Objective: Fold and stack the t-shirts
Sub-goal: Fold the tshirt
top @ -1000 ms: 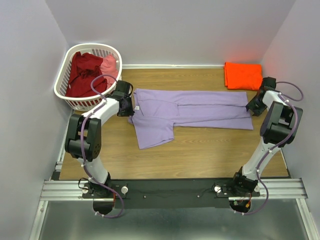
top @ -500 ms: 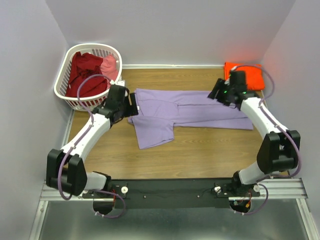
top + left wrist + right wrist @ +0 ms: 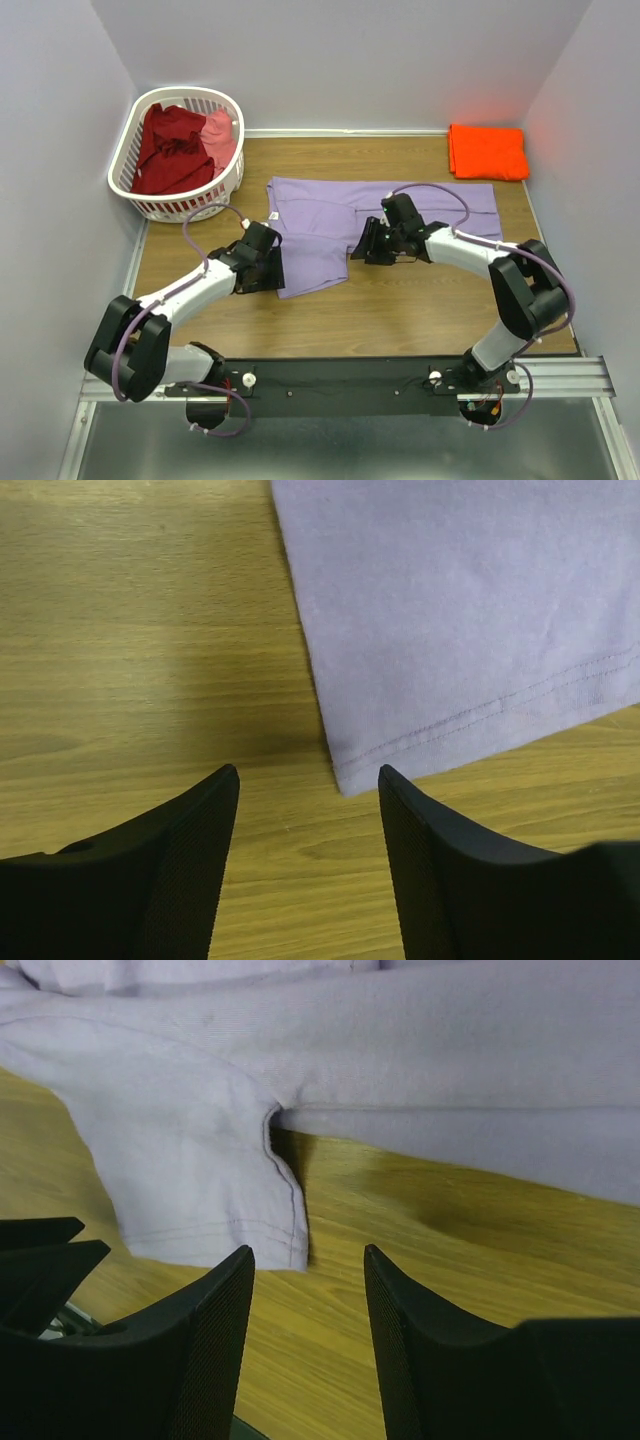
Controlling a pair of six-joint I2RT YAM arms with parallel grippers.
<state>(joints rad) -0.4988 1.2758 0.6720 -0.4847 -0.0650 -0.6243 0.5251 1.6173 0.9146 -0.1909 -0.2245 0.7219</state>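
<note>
The lavender t-shirt [image 3: 410, 212] lies flat across the middle of the table, folded lengthwise, with one sleeve [image 3: 308, 262] sticking out toward the front. My left gripper [image 3: 275, 274] is open and empty, low over the wood at the sleeve's lower left corner [image 3: 345, 778]. My right gripper [image 3: 361, 250] is open and empty at the sleeve's lower right corner [image 3: 296, 1250], by the armpit. Neither touches the cloth. The orange t-shirt [image 3: 487, 151] lies folded at the back right. The dark red [image 3: 168, 150] and pink [image 3: 219, 133] shirts sit in the basket.
The white slotted laundry basket [image 3: 190, 206] stands at the back left corner. Walls close in the table on the left, back and right. The left gripper's fingertips [image 3: 45, 1250] show at the left edge of the right wrist view.
Both arms have swung in from the shirt's two ends toward the front. They now sit on either side of the protruding sleeve. The shirt has not moved.
</note>
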